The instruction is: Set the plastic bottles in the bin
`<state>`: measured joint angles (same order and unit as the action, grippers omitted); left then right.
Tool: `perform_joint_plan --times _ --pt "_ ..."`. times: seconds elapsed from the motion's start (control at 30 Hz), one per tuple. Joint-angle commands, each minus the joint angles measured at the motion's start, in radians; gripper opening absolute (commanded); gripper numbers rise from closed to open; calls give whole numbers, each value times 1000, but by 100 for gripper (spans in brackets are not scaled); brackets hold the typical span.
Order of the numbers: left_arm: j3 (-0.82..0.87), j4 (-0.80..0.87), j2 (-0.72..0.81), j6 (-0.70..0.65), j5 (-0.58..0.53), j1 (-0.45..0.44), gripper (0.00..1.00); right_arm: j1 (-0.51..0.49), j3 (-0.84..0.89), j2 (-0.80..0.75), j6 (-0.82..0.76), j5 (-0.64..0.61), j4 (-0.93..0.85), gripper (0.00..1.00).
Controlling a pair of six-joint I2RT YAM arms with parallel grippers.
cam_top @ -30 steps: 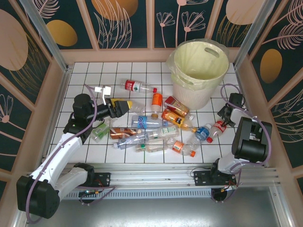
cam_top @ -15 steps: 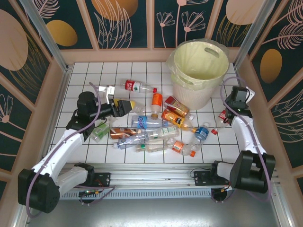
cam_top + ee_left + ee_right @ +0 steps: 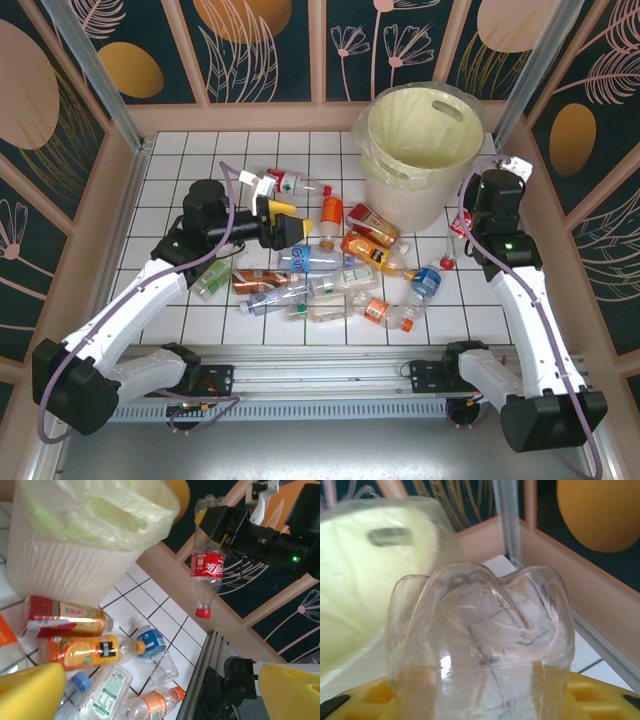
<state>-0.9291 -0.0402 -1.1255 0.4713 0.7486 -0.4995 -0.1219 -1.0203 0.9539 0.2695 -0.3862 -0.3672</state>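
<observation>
Bottle (image 3: pixel 206 570), clear with red label, clenched at its base by right tool (image 3: pixel 210 516); long axis near vertical, red cap (image 3: pixel 202 613) pointing down, hanging clear of bench (image 3: pixel 200 150) just beside the bin (image 3: pixel 405 200), on the side facing the right arm. Height against the bin's rim hard to judge, probably level with the upper wall. Next move, as judged: raising above the rim, then carrying across to the bin's mouth before release. Left tool (image 3: pixel 297 229) spread wide and empty, well apart from the bin, over the remaining plastic bottles (image 3: pixel 330 275) strewn at the bin's near side.
</observation>
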Motion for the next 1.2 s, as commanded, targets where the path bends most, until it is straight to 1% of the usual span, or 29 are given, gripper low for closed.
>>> perform_joint_plan --times 0.0,0.1,0.23,0.33,0.43,0.53,0.6,0.7,0.8,0.97,1.03,1.17 --pt "-75 19 -15 -90 23 -18 99 -46 -79 -32 -54 71 -5 52" --pt "-80 -24 -5 -132 17 -34 99 -81 -131 -31 -87 148 25 52" --pt "-111 -67 -5 -146 33 -34 99 -99 -186 -20 -114 238 97 52" --pt "-135 -103 -4 -150 54 -34 99 -102 -239 6 -124 280 151 52" --pt "-119 -164 14 -166 44 -34 99 -101 -298 46 -135 308 198 52" --pt "-80 -228 37 -169 19 -34 99 -102 -354 96 -153 317 234 52" --pt "-63 -241 43 -170 10 -34 99 -101 -393 132 -166 324 252 52" --pt "-50 -236 46 -187 4 -34 99 -102 -467 197 -186 329 263 51" --pt "-49 -230 46 -201 -4 -34 99 -102 -503 249 -216 331 300 51" --pt "-8 -228 49 -211 -16 -34 99 -100 -600 350 -253 321 300 51" --pt "-7 -220 50 -216 -23 -34 99 -101 -620 364 -247 339 288 51" --pt "-9 -195 52 -232 -32 -34 99 -102 -566 325 -242 349 279 51"
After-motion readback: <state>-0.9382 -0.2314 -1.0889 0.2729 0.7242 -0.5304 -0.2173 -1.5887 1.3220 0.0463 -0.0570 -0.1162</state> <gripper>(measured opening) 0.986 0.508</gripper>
